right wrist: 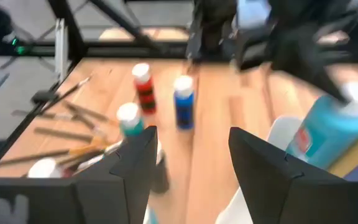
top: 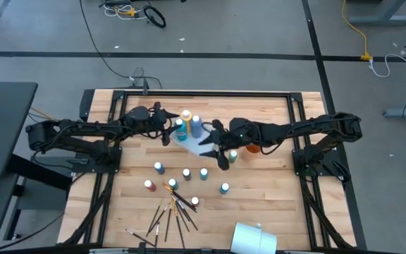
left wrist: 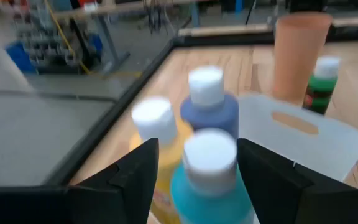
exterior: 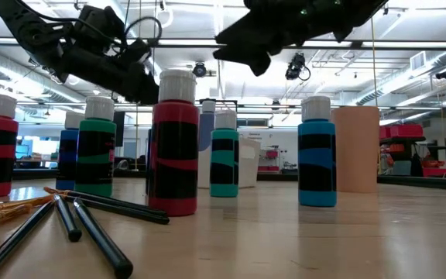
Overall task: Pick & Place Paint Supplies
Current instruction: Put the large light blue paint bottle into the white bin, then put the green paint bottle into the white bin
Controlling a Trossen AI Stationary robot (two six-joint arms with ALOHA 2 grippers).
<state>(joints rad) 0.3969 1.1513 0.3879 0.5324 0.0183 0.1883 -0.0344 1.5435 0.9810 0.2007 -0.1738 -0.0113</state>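
Closest to the low camera, dark-tipped brushes (exterior: 68,221) lie flat on the wooden counter (top: 259,204), fanned out near its front edge (top: 171,212). A white cup (top: 254,238) lies on its side at the front edge, well apart from them.

Just behind the brushes stand loose paint bottles. A red bottle (exterior: 173,143) is the nearest one. A green bottle (exterior: 97,147), a teal bottle (exterior: 224,153) and a blue bottle (exterior: 317,153) stand upright around it, each apart from the others.

Farther back, in the middle of the counter, is a clear white bin (left wrist: 303,134). Three bottles stand close together at its back left end: a light blue one (left wrist: 211,180), a yellow one (left wrist: 157,146) and a purple-blue one (left wrist: 209,102). An orange cup (left wrist: 298,53) stands to the right of the bin with a green bottle (left wrist: 319,84) just beside it.

The left claw (left wrist: 197,165) is at this group. Its fingers are wide apart, one on each side of the light blue bottle, and they do not press on it.

The right claw (right wrist: 188,158) hangs above the counter by the bin. Its fingers are spread wide and hold nothing.
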